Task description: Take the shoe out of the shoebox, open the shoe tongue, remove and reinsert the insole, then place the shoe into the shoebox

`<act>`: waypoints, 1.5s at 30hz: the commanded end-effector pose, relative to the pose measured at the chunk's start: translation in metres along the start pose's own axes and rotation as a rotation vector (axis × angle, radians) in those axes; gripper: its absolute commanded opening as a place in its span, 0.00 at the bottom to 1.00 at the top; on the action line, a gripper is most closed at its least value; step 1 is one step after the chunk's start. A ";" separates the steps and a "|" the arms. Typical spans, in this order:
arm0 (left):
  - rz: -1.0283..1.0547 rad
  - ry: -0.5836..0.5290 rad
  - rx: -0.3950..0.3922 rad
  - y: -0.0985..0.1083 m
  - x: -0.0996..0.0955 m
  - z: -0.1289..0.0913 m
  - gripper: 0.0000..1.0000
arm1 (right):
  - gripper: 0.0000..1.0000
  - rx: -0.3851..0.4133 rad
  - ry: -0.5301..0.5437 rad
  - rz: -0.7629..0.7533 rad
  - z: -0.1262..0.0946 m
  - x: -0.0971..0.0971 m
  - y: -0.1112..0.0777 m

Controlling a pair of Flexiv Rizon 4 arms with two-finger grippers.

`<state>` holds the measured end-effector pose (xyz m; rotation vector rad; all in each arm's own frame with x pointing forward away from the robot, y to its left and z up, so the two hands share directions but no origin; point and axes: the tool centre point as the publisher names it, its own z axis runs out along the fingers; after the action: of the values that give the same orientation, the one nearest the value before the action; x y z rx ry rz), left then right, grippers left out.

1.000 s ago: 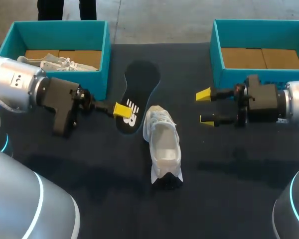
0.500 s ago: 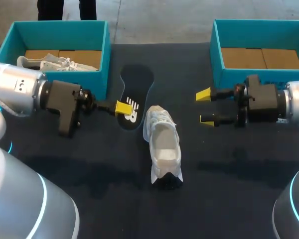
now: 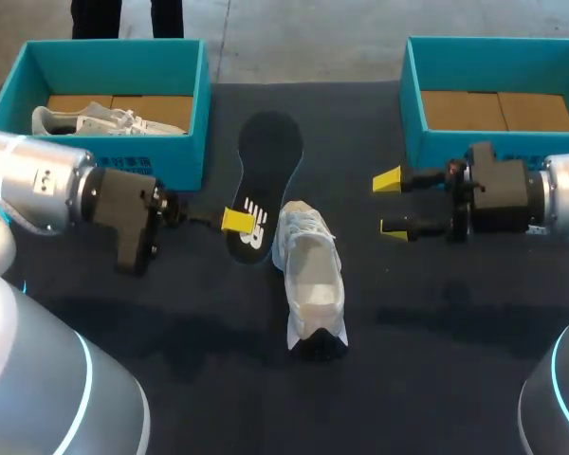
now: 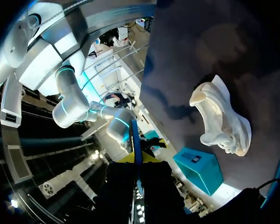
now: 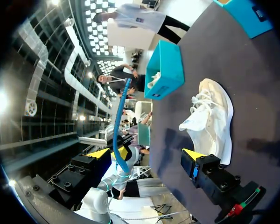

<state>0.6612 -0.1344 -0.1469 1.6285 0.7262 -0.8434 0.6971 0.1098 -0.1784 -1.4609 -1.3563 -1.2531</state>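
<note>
Dark tabletop (image 3: pixel 427 322); teal cardboard shoebox (image 3: pixel 185 104) upper left. Left gripper (image 3: pixel 237 221), left of centre, pinches black foam insole (image 3: pixel 266 161) by its heel end. White mesh sneaker (image 3: pixel 311 284) lies centre-frame, just beside it. Right gripper (image 3: pixel 391 203), at right, spread and empty. Risk — floppy insole buckling against the sneaker's collar on reinsertion. Left gripper's lower finger hidden beneath the insole.

insole (image 4: pixel 136 135) — edge-on, clamped in tool (image 4: pixel 138 157) | white shoe (image 4: pixel 221 119) ahead, apart

The left shoebox (image 3: pixel 180 161) partly hides the boxed shoe (image 3: pixel 104 118).
</note>
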 end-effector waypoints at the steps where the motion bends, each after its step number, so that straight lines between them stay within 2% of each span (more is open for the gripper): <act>1: 0.035 -0.013 -0.028 -0.011 0.012 0.003 0.00 | 1.00 -0.003 -0.002 0.000 0.001 0.000 -0.001; 8: 0.111 0.009 -0.025 -0.005 0.013 0.000 0.00 | 1.00 -0.003 -0.002 0.000 0.001 0.000 -0.001; 13: 0.156 0.002 0.017 -0.008 0.013 0.001 0.00 | 1.00 -0.003 -0.002 0.000 0.001 0.000 -0.001; 35: 0.156 0.002 0.017 -0.008 0.013 0.001 0.00 | 1.00 -0.003 -0.002 0.000 0.001 0.000 -0.001; 41: 0.156 0.002 0.017 -0.008 0.013 0.001 0.00 | 1.00 -0.012 0.017 -0.011 0.003 0.007 0.014; 45: 0.156 0.002 0.017 -0.008 0.013 0.001 0.00 | 1.00 -0.028 -0.006 -0.038 0.001 0.011 0.025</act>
<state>0.6619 -0.1326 -0.1612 1.6797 0.5888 -0.7409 0.7142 0.1064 -0.1689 -1.4569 -1.3675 -1.3069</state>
